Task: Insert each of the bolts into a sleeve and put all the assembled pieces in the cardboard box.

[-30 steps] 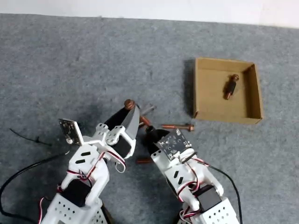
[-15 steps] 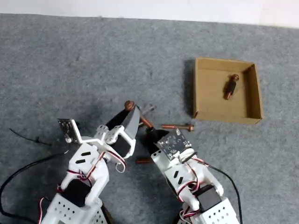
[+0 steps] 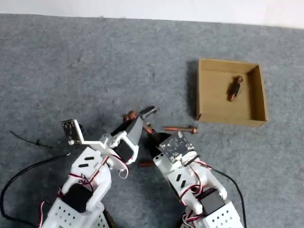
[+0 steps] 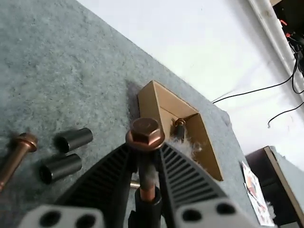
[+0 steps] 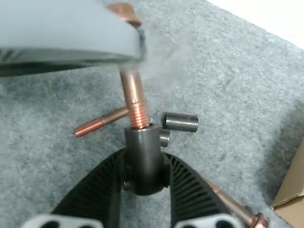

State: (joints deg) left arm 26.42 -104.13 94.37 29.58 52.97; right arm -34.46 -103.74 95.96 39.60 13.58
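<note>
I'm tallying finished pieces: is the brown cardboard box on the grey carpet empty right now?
No, one copper-and-black assembled piece lies inside the brown cardboard box in the high view.

Both arms have white shells around black motor blocks, with red-and-white wire loops. The left arm (image 3: 88, 175), farther from the cardboard box (image 3: 213, 102), shows black slot marks and a black cable (image 3: 28, 171) on its side away from the box; the right arm (image 3: 190, 183), nearer the box, bears the same marks. The left gripper (image 4: 146, 147) and right gripper (image 5: 144, 156) have ribbed black fingers (image 4: 187, 175) on white bases with screw holes
</note>
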